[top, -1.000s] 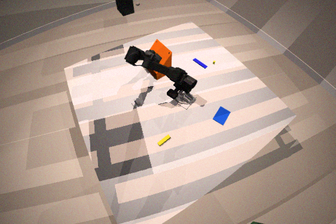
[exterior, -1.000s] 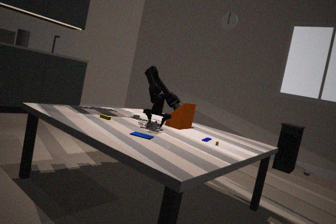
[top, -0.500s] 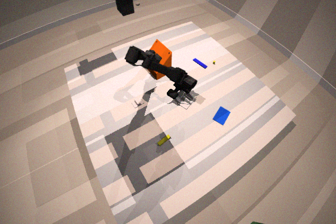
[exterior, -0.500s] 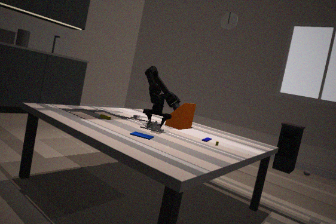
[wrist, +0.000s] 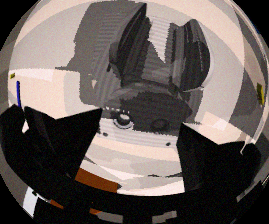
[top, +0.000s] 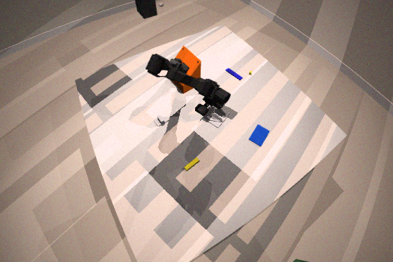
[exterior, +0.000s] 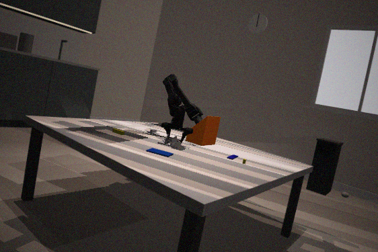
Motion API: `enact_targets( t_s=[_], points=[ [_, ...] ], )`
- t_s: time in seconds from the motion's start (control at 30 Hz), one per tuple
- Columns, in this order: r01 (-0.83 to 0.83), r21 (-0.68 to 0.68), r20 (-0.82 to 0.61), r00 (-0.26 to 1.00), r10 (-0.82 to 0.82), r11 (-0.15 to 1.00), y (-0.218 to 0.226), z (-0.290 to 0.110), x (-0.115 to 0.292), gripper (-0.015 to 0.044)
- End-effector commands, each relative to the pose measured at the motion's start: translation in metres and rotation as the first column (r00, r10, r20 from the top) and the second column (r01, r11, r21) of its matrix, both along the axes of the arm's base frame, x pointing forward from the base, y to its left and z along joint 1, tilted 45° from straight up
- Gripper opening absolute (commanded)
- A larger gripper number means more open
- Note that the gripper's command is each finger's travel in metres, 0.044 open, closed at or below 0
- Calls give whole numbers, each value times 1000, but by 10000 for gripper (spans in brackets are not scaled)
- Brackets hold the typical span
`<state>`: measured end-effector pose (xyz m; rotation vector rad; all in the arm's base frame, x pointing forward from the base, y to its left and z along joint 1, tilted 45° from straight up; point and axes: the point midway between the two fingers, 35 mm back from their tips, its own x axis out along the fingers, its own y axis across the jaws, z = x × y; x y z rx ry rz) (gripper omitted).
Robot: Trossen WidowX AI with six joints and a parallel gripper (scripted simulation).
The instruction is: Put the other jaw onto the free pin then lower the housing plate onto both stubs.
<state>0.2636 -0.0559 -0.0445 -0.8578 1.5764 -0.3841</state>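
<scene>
My gripper (top: 212, 112) (exterior: 175, 139) (wrist: 140, 119) is low over the table, shut on the housing plate (wrist: 144, 103). The grey plate spans the gap between the two black fingertips. It shows a bright-rimmed round feature and a darker round one. Two grey jaws, one (wrist: 130, 46) on the left and one (wrist: 191, 57) on the right, reach out from beyond the plate in the wrist view, side by side with a gap between them. Their gear ends, the pins and the stubs are hidden or too dark to make out. I cannot tell if the plate is level or seated.
An orange block (top: 191, 59) (exterior: 209, 132) stands behind the gripper. A blue slab (top: 259, 135) (exterior: 159, 152), a yellow bar (top: 191, 164) (exterior: 118, 131), a dark-blue bar (top: 233, 74) (exterior: 232, 157) and a tiny yellow piece (top: 250, 73) (exterior: 244, 161) lie around. A small grey item (exterior: 153, 131) is unclear.
</scene>
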Motion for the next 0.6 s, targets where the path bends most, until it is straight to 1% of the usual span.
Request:
enact_targets(
  t_s=[0.0,0.57],
  points=[
    [1,2,7,1000,-1,1000,2,2,1,351],
    [1,2,7,1000,-1,1000,-1,0,2,351]
  ],
)
